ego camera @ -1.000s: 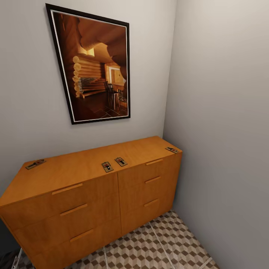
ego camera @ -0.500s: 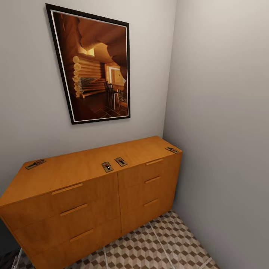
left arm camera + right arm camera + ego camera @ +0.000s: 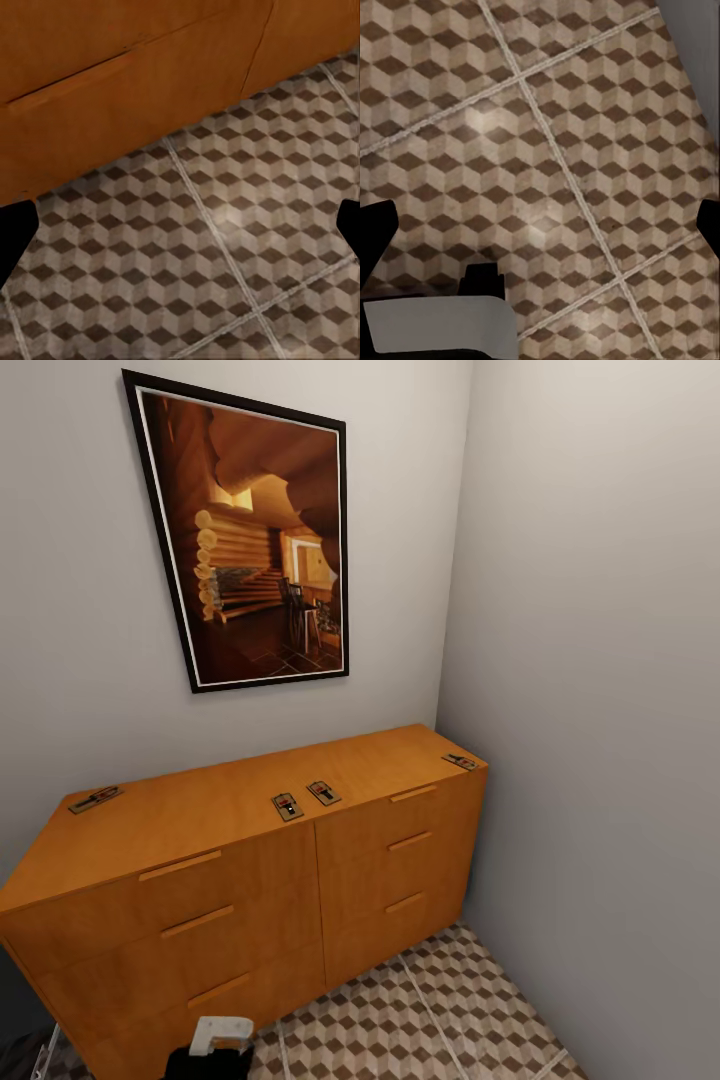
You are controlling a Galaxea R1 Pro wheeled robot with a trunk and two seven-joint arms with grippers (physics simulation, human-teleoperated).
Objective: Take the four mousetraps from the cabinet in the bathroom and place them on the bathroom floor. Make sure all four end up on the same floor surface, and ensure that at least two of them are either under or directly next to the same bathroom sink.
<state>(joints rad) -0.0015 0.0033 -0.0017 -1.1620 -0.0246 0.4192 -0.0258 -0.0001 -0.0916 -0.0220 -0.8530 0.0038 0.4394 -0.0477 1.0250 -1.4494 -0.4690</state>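
Head view: the cabinet [image 3: 250,860] is seen standing in the corner of the room on the bathroom floor [image 3: 430,1020], below a framed picture [image 3: 250,530]. All four mousetraps are lying on the cabinet top. One mousetrap [image 3: 96,798] is located at the back left corner, two mousetraps [image 3: 288,806] [image 3: 323,792] are placed side by side at the front edge near its middle, just apart, and a fourth mousetrap [image 3: 460,761] is found at the right front corner. No trap has yet been transferred to the floor.

Each trap is judged to be light, stiff and thin, so little height is offered above the wood. A grasp across the short sides of the board is advised, clear of the dark metal parts, which may snap or shift. The traps at the front edge are judged easiest to reach.

Compared with the earlier frames, a white and black part of the robot [image 3: 215,1045] has entered at the lower edge of the head view; the traps are unchanged.

Left wrist view: dark fingertips [image 3: 15,232] are seen at both sides over tiles and a drawer front [image 3: 135,90]; the left gripper is spread wide and empty. Right wrist view: the fingertips [image 3: 376,229] are likewise wide apart, with nothing between them.
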